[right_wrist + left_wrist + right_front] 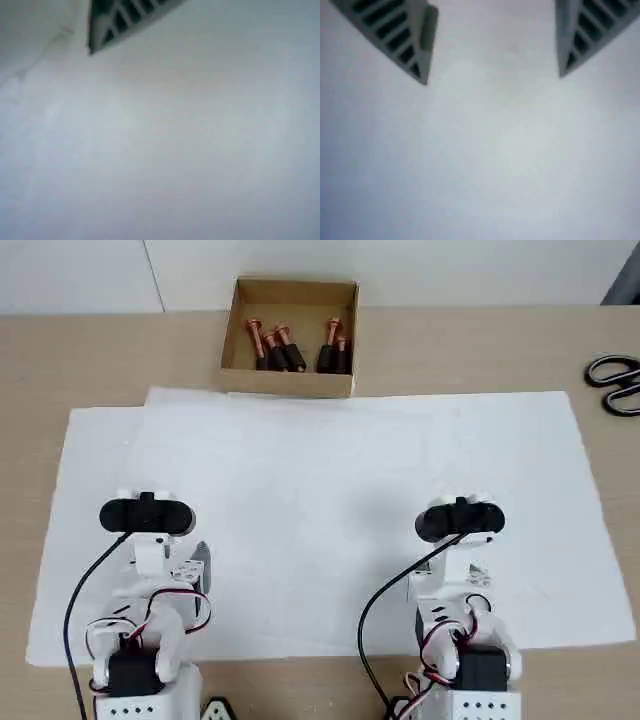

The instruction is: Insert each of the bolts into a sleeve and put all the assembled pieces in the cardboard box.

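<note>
Five bolts (333, 335) are what I count, copper-coloured, each sitting in its own black sleeve (297, 360), and all five lie inside the one cardboard box (292, 290): three bunched at one side of it, two close together at the other. That box stands well ahead of my fingers, across the white paper (330, 480) that covers the counter (60, 350), at the far edge of that paper and roughly between my two arms. My left fingers (491, 79) are released, the two tips spread wide apart with nothing between them, hanging just above the bare paper. Of my right fingers (100, 42) one ribbed tip shows close above the same paper, and I cannot tell whether they are released or clenched; I see nothing gripped there. From above, my left arm (147, 570) and my right arm (460, 580) are both folded back at the near edge of the counter, side by side and well apart from the box. One pair of scissors (615, 383) with black handles lies on the bare counter off beyond my right arm, past the paper's far corner, well apart from the box and from both sets of fingers.
</note>
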